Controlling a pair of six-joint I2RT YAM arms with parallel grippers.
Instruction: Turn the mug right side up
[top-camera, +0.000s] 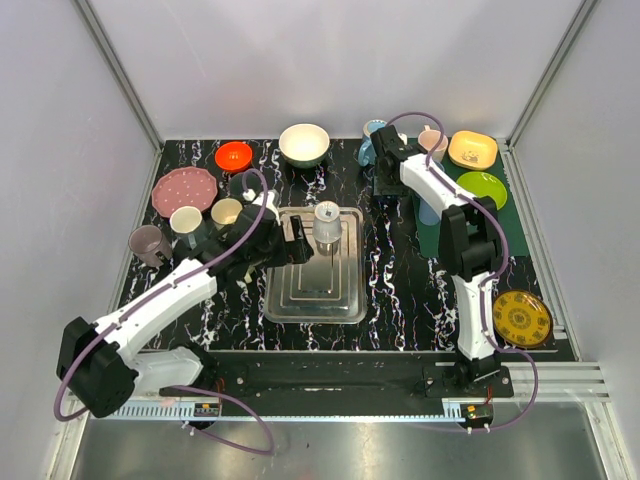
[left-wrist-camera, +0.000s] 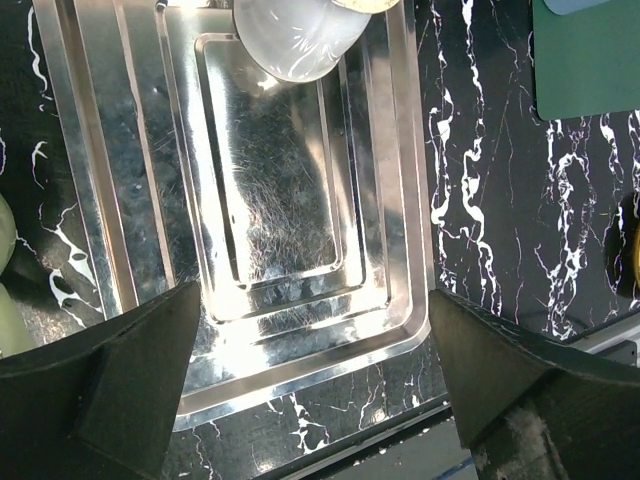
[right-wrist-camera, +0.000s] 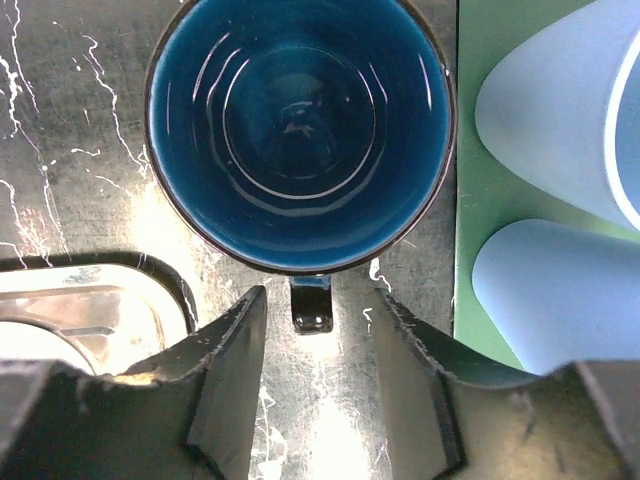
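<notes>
Looking at the right wrist view, the blue mug (right-wrist-camera: 300, 130) sits mouth up on the table between the tray (right-wrist-camera: 60, 300) and the green mat (right-wrist-camera: 480, 200). Its handle pokes between the right gripper's (right-wrist-camera: 320, 297) parted fingers, not pinched. Pull away crooked and a finger could snag it and tip the mug. The left gripper (left-wrist-camera: 315, 300) gapes wide over the tray, and a careless swing might bump the pale mug (left-wrist-camera: 295, 40) at the far end.

I had my left arm (top-camera: 165, 300) stretched forward and to the right from its base, wrist low. The left gripper (left-wrist-camera: 315, 385) stood with its jaws spread wide, nothing between them. My right arm (top-camera: 470, 250) stood upright, then reached far forward and leftward. The right gripper (right-wrist-camera: 318, 380) pointed down, jaws parted, clamping nothing.
</notes>
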